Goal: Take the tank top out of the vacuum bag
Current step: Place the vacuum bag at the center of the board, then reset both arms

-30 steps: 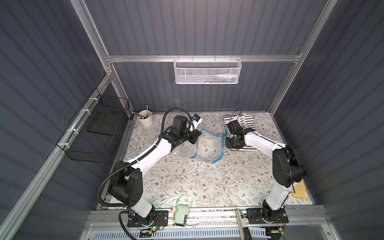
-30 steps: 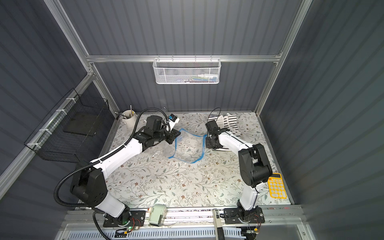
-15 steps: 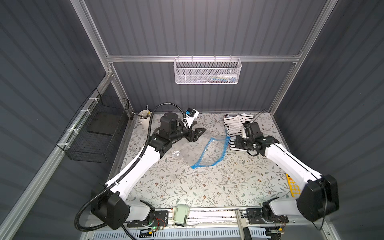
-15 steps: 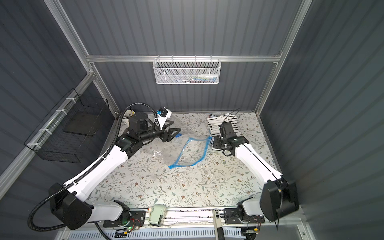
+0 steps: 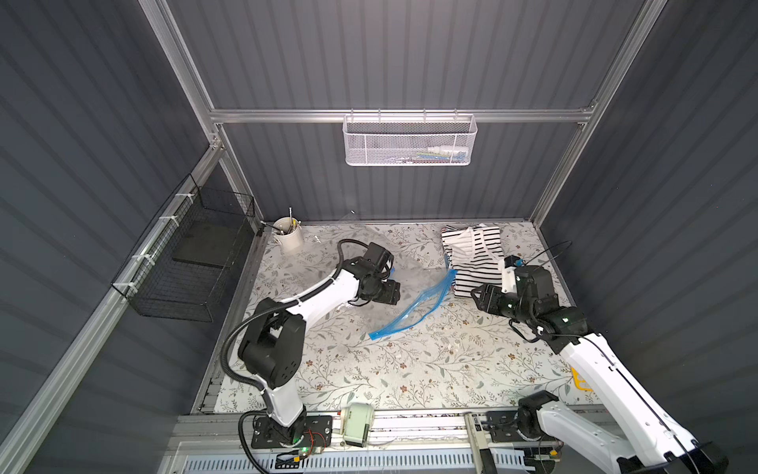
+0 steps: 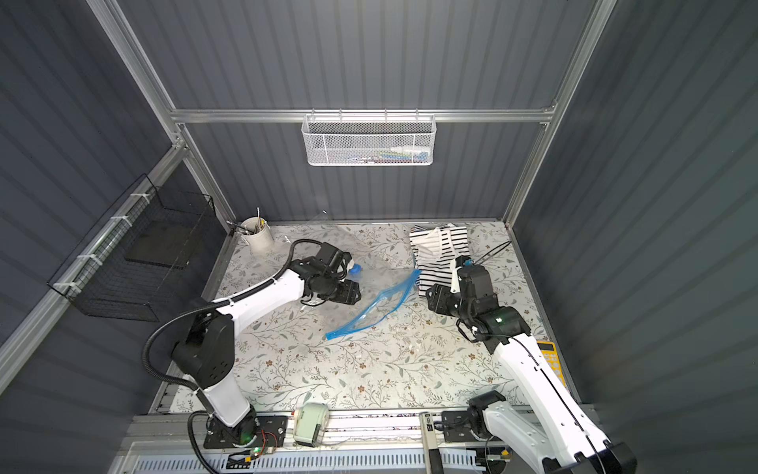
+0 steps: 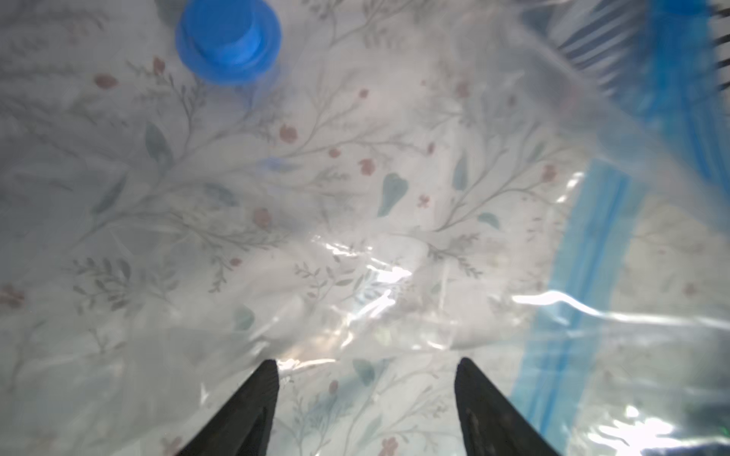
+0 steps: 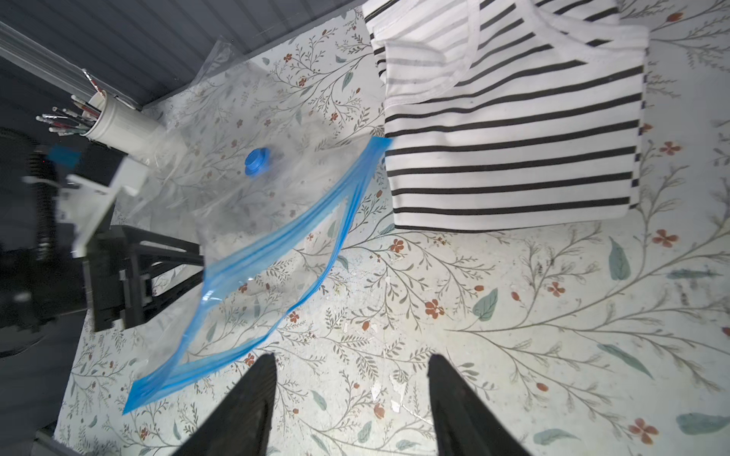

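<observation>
Left fingers (image 7: 253,410) and right fingers (image 8: 249,410) both gape empty; the tank top (image 8: 513,130) lies outside the vacuum bag (image 8: 245,197), so I'd judge only backing away remains.

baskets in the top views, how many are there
2: a white mesh basket hangs high at the back; a black wire basket hangs at the left side. None seems hidden.

Bright light falls from above onto the flowery table (image 5: 410,369), but the dark walls (image 5: 82,123) look dim. White glare shines on the crinkly vacuum bag (image 7: 375,276). That close-up looks blurry, mostly near its edges.
</observation>
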